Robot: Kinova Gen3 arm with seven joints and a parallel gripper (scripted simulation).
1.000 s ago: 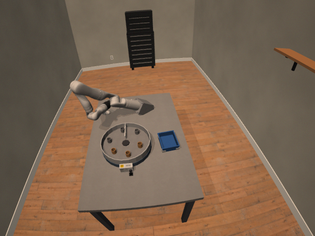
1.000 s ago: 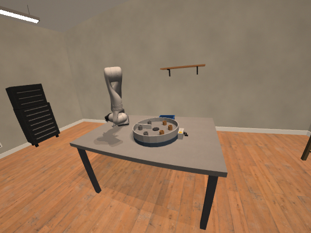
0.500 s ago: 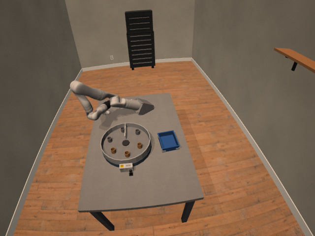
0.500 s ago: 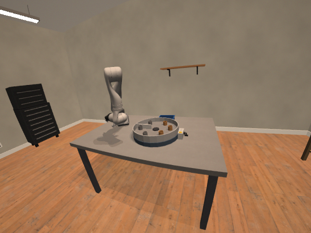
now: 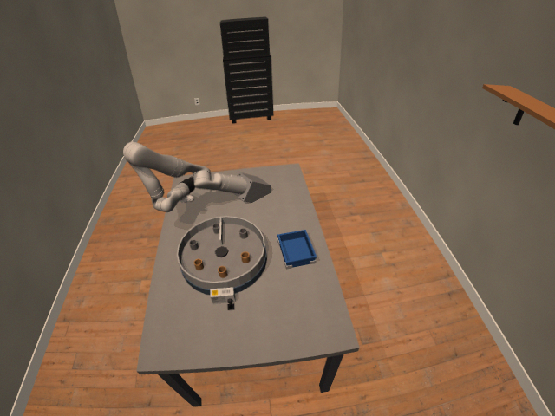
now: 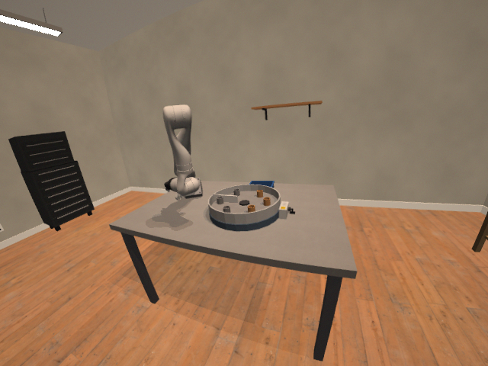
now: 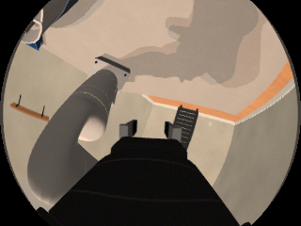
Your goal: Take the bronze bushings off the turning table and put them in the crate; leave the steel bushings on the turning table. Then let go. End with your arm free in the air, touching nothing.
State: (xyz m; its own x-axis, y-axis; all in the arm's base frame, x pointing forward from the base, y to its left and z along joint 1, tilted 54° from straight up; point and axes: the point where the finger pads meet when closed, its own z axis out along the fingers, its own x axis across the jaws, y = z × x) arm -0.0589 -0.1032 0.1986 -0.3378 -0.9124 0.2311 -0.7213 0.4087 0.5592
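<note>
Overhead, a grey table [image 5: 251, 331] is shown carrying a round turning table [image 5: 260, 263] with a pale wall and a dark blue base band, and a blue crate [image 5: 282, 250] is seen just to one side of it, apart from the wall. Three bronze bushings [image 5: 222, 271] are arranged upright on the disc along the arc nearer the control box, and three steel bushings [image 5: 193, 244] are arranged upright on the far arc; a dark hub [image 5: 221, 251] is marked at the centre, and a thin pale bar [image 5: 221, 226] is laid from the far wall toward it. A small control box [image 5: 222, 299] is set against the outer wall; its white label [image 5: 221, 291] bears a yellow square and some print too small to be read. The arm [image 5: 152, 167] is folded beyond the turning table, above the table's far corner, with its mount [image 5: 256, 188] fixed on the table top. The gripper [image 7: 150, 130] is carried low by that corner, well apart from every bushing; its fingers are spread fully and nothing is grasped. A black drawer cabinet [image 5: 247, 67] is placed against the back wall, and a wooden shelf [image 6: 286, 104] is mounted on a side wall. No brand name can be made out anywhere.
</note>
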